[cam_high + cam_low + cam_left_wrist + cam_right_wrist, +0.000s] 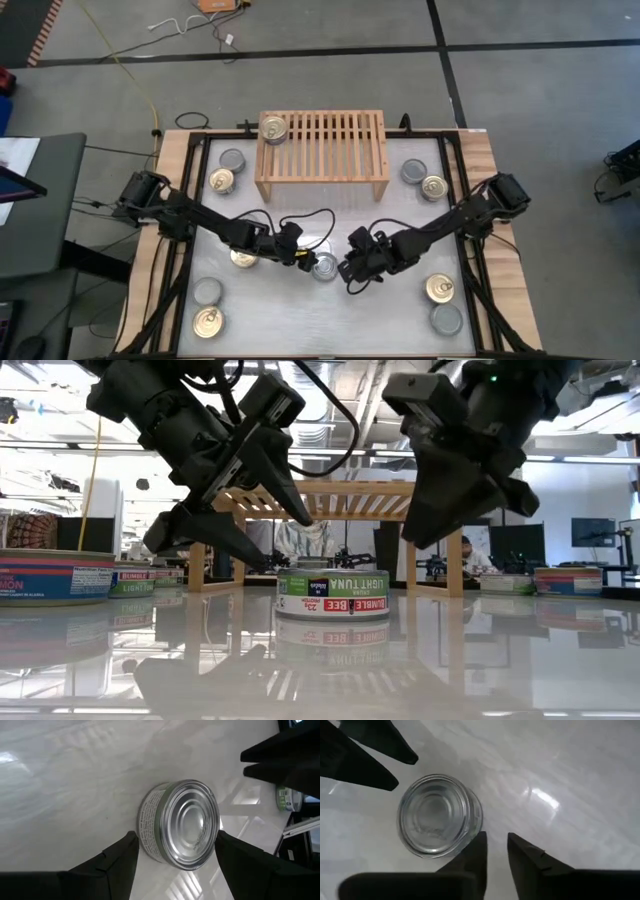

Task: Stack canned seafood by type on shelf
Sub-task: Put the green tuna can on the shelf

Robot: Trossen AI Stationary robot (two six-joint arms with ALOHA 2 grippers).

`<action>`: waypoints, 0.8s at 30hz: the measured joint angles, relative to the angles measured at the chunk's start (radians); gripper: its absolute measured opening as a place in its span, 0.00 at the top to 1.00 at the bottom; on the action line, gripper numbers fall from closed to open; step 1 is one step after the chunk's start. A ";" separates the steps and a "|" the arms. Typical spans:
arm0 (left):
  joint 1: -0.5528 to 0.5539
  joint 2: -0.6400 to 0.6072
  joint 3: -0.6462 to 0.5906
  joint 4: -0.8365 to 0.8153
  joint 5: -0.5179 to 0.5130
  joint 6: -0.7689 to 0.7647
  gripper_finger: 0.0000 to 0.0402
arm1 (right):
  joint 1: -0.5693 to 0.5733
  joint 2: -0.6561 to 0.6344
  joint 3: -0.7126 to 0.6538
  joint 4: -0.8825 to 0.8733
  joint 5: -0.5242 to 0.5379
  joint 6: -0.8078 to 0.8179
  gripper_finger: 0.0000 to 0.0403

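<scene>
A silver-topped can of tuna (324, 266) stands flat on the white table's middle, its green label (333, 595) facing the near edge. My left gripper (303, 259) is open just left of it and slants down. In the left wrist view its fingers frame the can (182, 824); in the low view their tips hang short of it. My right gripper (495, 840) hovers just right of the can (437, 815), with a narrow gap between its fingers and nothing in it. A gold-topped can (273, 128) sits on the shelf's (330, 150) left end.
Several loose cans lie about the table: silver (232, 158) and gold (221, 180) by the shelf's left leg, silver (413, 170) and gold (433, 186) by its right leg. Pairs sit near the front left (208, 321) and front right (439, 289). One gold can (243, 257) lies under my left arm.
</scene>
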 joint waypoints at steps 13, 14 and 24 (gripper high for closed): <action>0.003 0.000 0.000 -0.002 0.000 0.015 0.38 | -0.031 0.087 -0.004 0.127 -0.052 0.071 0.39; 0.002 0.000 0.000 -0.002 0.000 0.016 0.38 | -0.030 0.107 -0.004 0.144 -0.068 0.089 0.38; 0.002 -0.001 0.000 -0.007 0.001 0.015 0.38 | -0.037 0.128 -0.002 0.183 -0.096 0.102 0.48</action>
